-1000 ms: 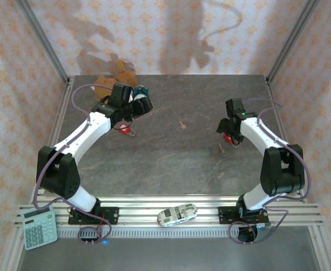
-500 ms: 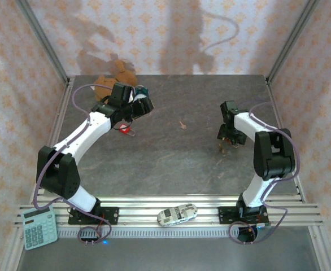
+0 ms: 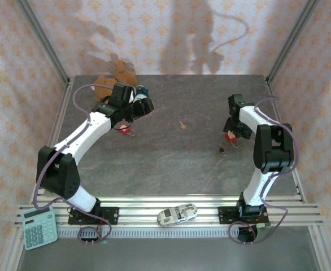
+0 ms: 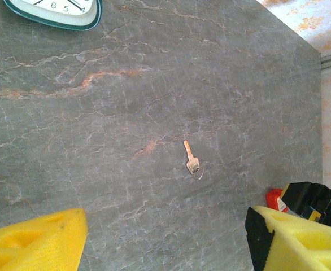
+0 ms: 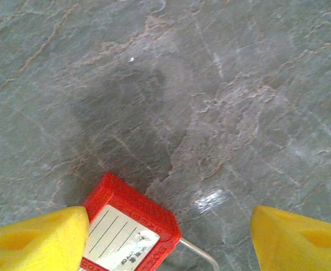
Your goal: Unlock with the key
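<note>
I see the left arm stretched to the far left of the table (image 3: 171, 169), with the left gripper (image 3: 144, 105) just beside a teal clock (image 3: 141, 90) and near a brown teddy bear (image 3: 112, 79). On its wrist camera the yellow fingers (image 4: 35, 240) stand wide apart with nothing between them, so I read that hand as released. The key (image 4: 191, 161) lies flat on the bare grey top ahead of them, a small ring at its head, well apart from both fingers (overhead it sits toward the far side of the table, between the two arms).

The right gripper (image 5: 170, 226) hangs low over the right side of the table, its jaws also spread and gripping nothing. A red padlock (image 5: 129, 231) with a white label lies flat right at the finger on the left of that view; I cannot tell whether they touch. Its metal shackle (image 5: 199, 251) reaches toward the gap between the fingers. A second red padlock (image 3: 126, 129) lies by the left forearm. At the near edge I see a calculator (image 3: 39, 227) and a case with a newspaper-like print by the rail.
</note>
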Tool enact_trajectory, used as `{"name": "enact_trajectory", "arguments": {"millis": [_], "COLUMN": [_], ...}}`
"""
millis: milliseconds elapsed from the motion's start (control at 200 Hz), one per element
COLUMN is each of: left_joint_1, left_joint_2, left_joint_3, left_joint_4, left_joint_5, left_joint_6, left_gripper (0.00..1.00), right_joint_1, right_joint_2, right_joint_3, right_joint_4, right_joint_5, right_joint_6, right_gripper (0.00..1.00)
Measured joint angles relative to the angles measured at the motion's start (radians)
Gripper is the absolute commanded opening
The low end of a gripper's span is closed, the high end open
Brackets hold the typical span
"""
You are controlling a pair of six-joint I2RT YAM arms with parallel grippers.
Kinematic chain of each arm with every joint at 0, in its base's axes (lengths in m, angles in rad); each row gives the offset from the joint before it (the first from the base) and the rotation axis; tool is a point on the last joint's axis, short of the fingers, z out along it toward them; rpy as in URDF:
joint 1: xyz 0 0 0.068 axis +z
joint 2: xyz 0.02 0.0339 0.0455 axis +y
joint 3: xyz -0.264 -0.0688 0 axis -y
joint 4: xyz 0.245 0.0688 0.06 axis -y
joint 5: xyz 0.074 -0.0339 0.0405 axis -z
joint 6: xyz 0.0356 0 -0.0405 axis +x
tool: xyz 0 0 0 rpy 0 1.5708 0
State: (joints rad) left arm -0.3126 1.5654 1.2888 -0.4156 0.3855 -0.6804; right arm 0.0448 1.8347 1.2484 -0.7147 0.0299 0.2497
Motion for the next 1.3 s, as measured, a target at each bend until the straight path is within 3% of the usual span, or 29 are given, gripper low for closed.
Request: {"name": "enact_trajectory", "arguments": {"millis": [150,671,1301], "left_joint_1": [0.000,0.000,0.000], "left_joint_2": [0.000,0.000,0.000], "left_joint_3": [0.000,0.000,0.000], "left_joint_4": [0.000,0.000,0.000], "left_joint_5": [0.001,0.019,0.031], "left_joint_6": [0.000,0.000,0.000], "left_gripper": [0.75,0.75,0.75], "right_joint_1": [-0.003,0.008,0.233], "right_joint_2": [-0.011,-0.018,0.049], "right_joint_3": [-0.026,-0.069,0.010], "right_joint_4": [0.044,0.118,0.104], "right_joint_5": [-0.115,-0.342,-0.439], "right_joint_6": [0.000,0.025,0.076], "right_gripper": [0.78,0.79,0.78]}}
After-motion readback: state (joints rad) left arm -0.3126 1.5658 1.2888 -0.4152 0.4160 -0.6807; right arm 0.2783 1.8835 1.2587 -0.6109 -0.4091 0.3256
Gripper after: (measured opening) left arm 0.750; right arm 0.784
